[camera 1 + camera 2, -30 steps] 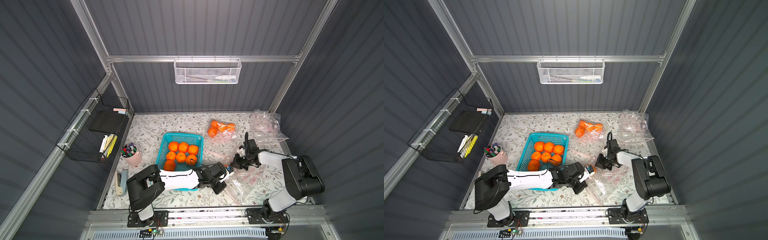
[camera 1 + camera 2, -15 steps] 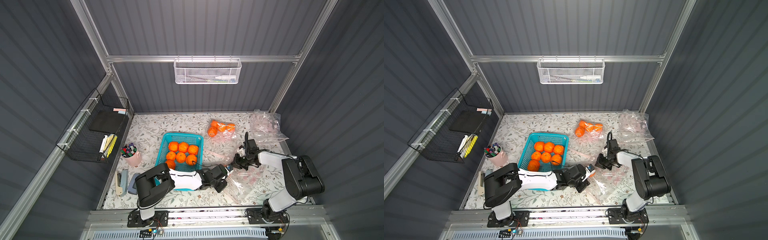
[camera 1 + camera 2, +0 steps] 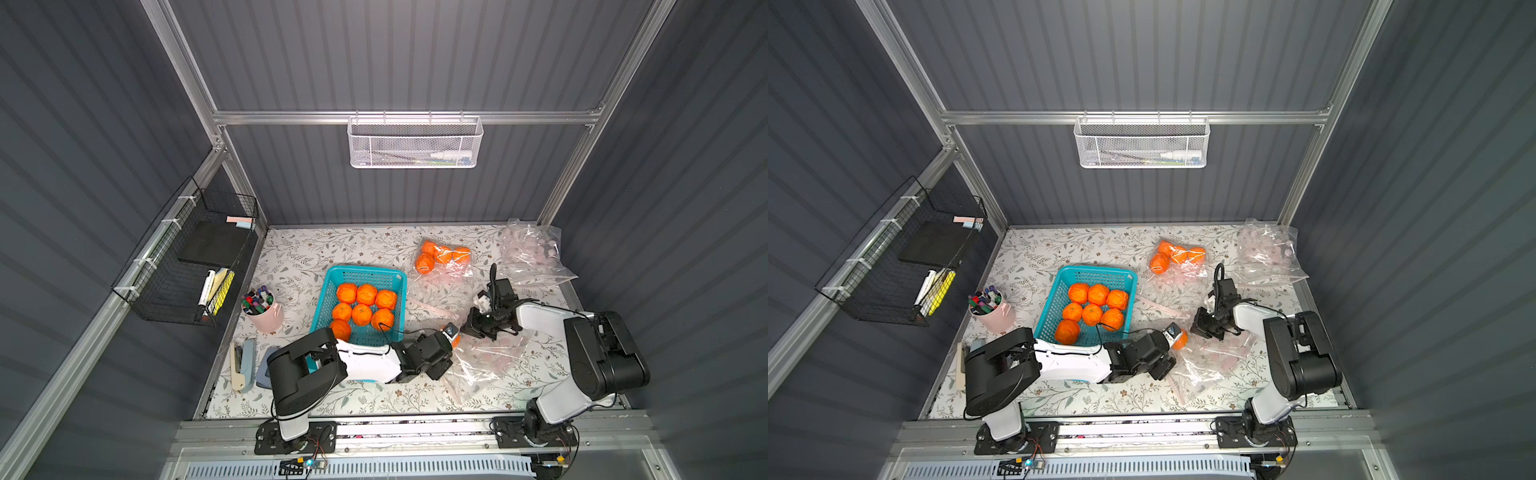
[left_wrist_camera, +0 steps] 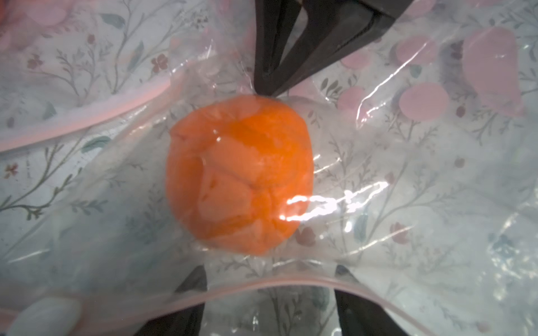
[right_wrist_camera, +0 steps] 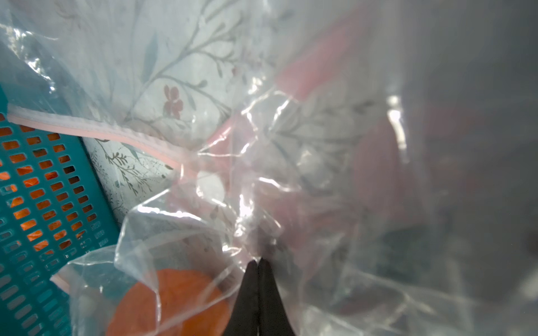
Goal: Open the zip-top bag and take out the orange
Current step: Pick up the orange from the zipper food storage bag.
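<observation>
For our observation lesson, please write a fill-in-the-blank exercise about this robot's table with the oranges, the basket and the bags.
1. The oranges in the teal basket number ___.
2. The right claw is ___ on the zip-top bag.
3. The open left claw faces one orange lying ___ that bag.
4. The markers stand in a ___ cup.
Missing words: seven; shut; inside; pink.

orange: orange | bag: clear, pink zip | basket: teal | table: floral
</observation>
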You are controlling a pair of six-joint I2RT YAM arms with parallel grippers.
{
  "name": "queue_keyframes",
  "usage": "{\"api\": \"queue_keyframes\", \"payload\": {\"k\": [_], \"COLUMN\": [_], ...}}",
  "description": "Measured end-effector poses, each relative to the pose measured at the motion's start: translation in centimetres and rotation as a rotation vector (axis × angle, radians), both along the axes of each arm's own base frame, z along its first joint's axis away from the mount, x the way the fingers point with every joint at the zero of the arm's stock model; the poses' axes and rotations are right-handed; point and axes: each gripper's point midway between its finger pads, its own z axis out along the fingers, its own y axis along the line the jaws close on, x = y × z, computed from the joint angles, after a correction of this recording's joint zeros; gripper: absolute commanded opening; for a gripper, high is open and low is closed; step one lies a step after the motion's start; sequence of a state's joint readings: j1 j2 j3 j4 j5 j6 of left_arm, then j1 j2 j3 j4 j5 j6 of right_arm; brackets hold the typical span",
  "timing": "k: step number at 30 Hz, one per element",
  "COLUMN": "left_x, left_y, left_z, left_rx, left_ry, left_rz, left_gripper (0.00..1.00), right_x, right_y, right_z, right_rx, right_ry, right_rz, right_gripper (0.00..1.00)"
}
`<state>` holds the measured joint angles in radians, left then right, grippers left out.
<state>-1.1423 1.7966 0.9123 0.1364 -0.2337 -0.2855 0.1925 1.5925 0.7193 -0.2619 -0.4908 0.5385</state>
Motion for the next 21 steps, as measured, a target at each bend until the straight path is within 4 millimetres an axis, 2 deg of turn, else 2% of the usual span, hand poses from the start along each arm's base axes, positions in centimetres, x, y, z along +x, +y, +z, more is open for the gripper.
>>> {"api": "queue_keyframes", "payload": {"k": [10,14,21], "left_x": [1.0,1.3,2.8], "left_y": [-1.6,-2.0,-1.0], "left_z": [2.0,2.3,2.2], "left_rx": [-0.075,-0.089,-0.050], "left_ry": [-0.078,-0.104,-0.155], "left_rz": [-0.018,-0.025,0.021], "left_gripper": [0.84,0.86,0.84], "right_x": [1.5,1.5,1.2], "right_y": [1.5,3.0,4.6], "right_z": [2.1,1.6,0.8], "right_rx": [0.091,0.151,0.199], "right_ry": [-0.061,-0.039,-0.019], "right_rz": [0.025,0.064,0.124], "right_gripper": [0.06,0.06,0.06]}}
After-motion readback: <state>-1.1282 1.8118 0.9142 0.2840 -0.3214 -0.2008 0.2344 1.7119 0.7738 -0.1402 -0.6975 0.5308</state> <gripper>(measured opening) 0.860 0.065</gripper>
